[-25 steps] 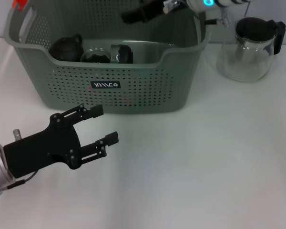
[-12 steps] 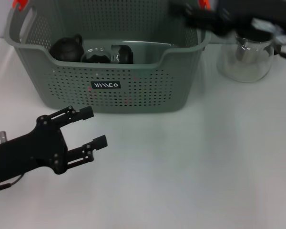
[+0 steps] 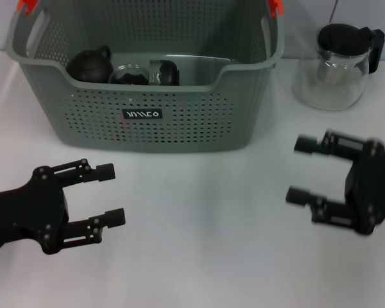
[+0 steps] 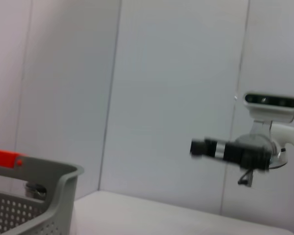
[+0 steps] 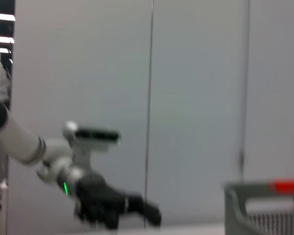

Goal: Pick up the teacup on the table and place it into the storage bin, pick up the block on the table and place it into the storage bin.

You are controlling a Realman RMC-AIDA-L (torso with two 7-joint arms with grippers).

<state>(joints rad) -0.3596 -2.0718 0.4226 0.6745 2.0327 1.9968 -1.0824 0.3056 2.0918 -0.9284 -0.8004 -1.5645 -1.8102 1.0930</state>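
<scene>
The grey-green storage bin (image 3: 179, 122) stands at the back of the table, and a corner of it shows in the left wrist view (image 4: 59, 196) and the right wrist view (image 5: 259, 205). Inside it lie a small black teapot (image 3: 90, 64), a glass cup (image 3: 129, 75) and a dark teacup (image 3: 164, 72). The block is out of view. My left gripper (image 3: 110, 194) hovers open and empty in front of the bin, at the lower left. My right gripper (image 3: 298, 169) hovers open and empty at the right, in front of the glass teapot.
A glass teapot with a black lid (image 3: 339, 64) stands right of the bin. Orange handle clips (image 3: 276, 6) mark the bin's top corners. White tabletop (image 3: 212, 212) lies between the two grippers.
My right arm has swung from above the bin's back right corner down to the right front of the table. My left gripper has drawn back toward the lower left, still open.
</scene>
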